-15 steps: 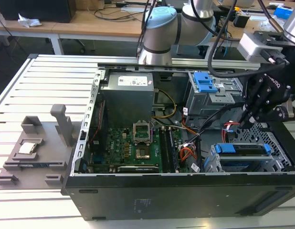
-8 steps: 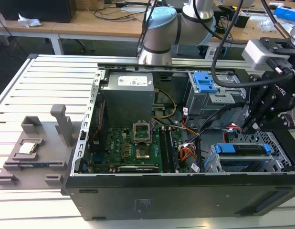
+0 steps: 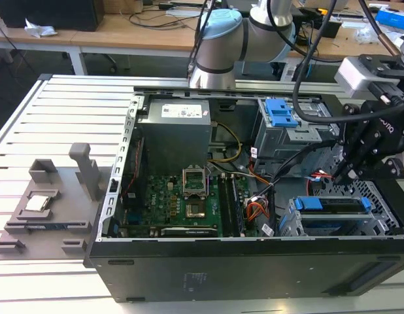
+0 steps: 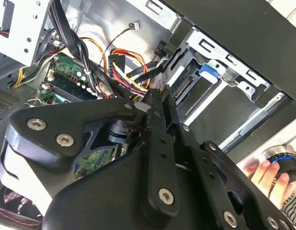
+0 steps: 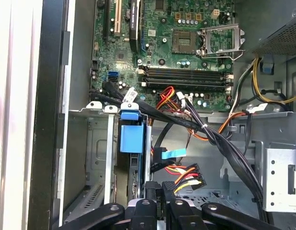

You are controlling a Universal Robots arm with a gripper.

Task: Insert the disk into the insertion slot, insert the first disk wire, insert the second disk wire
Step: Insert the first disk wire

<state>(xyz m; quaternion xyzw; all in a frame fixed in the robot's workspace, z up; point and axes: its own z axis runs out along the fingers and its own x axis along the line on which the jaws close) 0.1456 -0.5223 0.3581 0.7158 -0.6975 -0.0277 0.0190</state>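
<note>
**Drive seated, gripper poised beside it with a cable end**

The computer case [image 3: 189, 275] lies flat on the slatted counter [image 3: 32, 131] with its open side turned up, which lets the arm reach straight down among the parts. The drive [image 3: 333, 204], in its bright blue frame, already sits in the perforated metal cage [image 3: 384, 196] at the corner of the case on the exterior view's lower right. That part of the job looks done.

The gripper [image 3: 344, 175] hangs just above and beside the drive, on the side turned toward the inside of the case. Its jaws are drawn close together, and in the first wrist view something small and dark seems pinched between them. A thin red cable [image 3: 321, 175] runs toward the tips, so I judge they are clamped on that cable's end. It looks to be held nose-down to line it up with the drive's socket.

The orange, red and yellow bundle [image 5: 184, 175] lies loose just beside the jaws. In the second wrist view a person's hand [image 4: 270, 175] is outside the case, closed around a blue-ringed object.
</note>
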